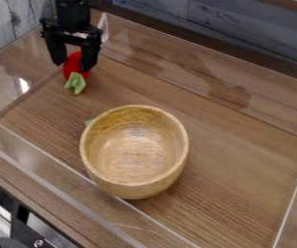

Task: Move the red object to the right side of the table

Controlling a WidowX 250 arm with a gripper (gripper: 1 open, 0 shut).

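Gripper (74, 59) astride red object (74, 70) — grip unclear

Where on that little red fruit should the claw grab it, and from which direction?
Probably across the plump red body of the red object, coming straight down from above. The green leafy stem looks thin and floppy. The gripper already hangs open over it, one finger either side.

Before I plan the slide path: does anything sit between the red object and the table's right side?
Possibly. The wooden bowl stands mid-table, right of and nearer the camera than the red object, which sits between the open gripper's fingers. The table's far strip behind the bowl looks bare.
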